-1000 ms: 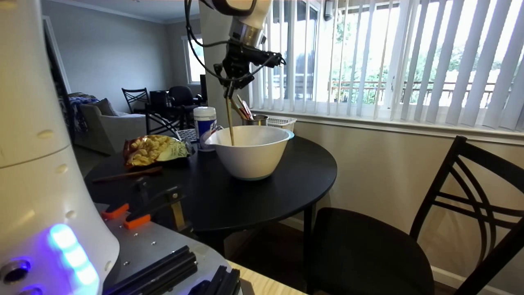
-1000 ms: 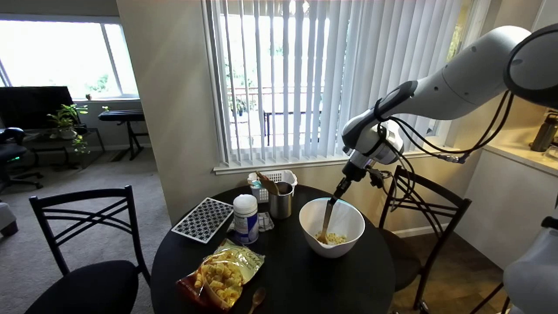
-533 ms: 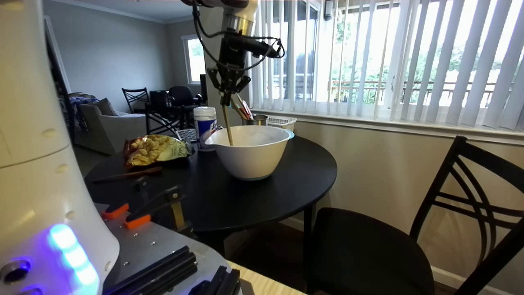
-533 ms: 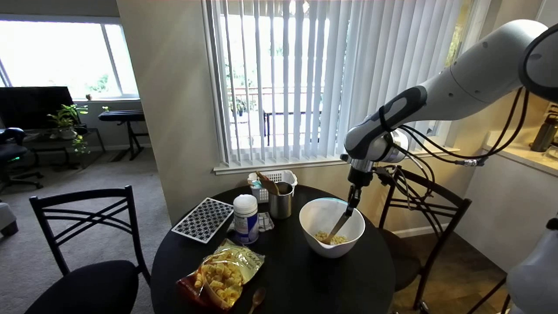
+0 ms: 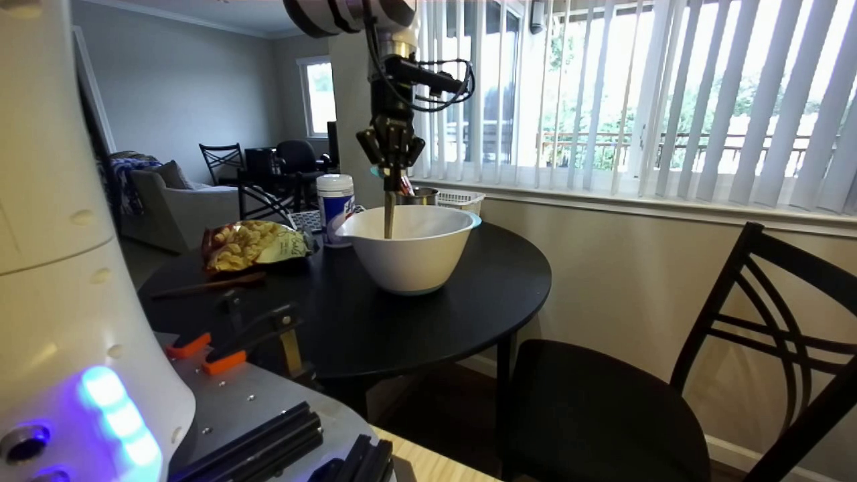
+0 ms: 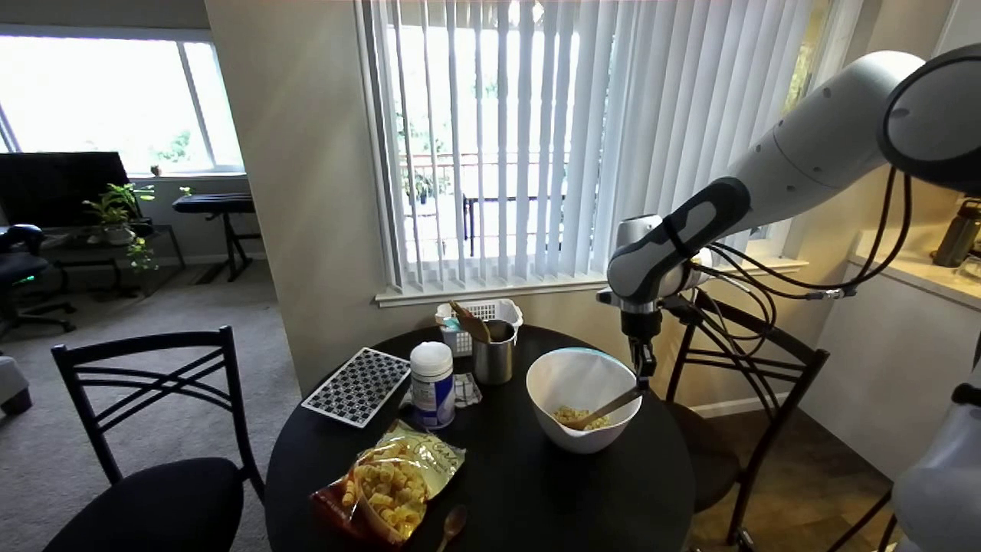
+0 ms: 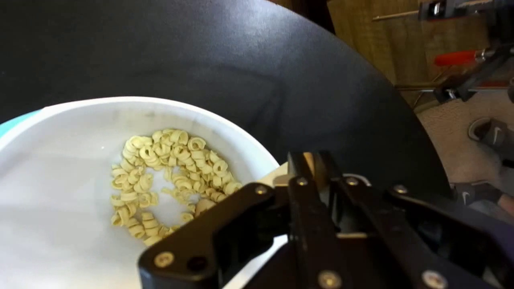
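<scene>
End effector [image 6: 642, 381]: one, black, two-fingered; closed on the upper handle of a wooden utensil [image 6: 613, 405]. The high hold presumably kept it clear of the food while giving the lower end its reach.

Wooden utensil: tilted, lower end down inside the bowl [image 5: 418, 261] among the pasta [image 7: 196, 166]. The slant probably served to carry it past the rim to the bottom; whether the handle touched the rim could not be told. Head partly hidden.

Pasta: pale yellow, curled; lay in a rough ring about a bare patch, gathered low, it would seem, by the sloping walls.

Bowl: one, white, pale blue trim; upright on the table [image 6: 536, 491], its flat base likely giving steadiness.

Table: black, rounded edge; carried the entries below.

Food bag [image 6: 395, 483]: laid flat, probably too limp to stand.

Wooden spoon [image 6: 454, 523]: laid just beside the bag.

Canister [image 6: 433, 387]: white and blue, upright on its own base.

Metal pot [image 6: 493, 364]: upright; its tall sides propped several kitchen tools [image 6: 472, 325].

Basket [image 6: 460, 343]: white, perforated; just beyond the pot.

Checkered panel [image 6: 359, 387]: flat, near the canister.
</scene>
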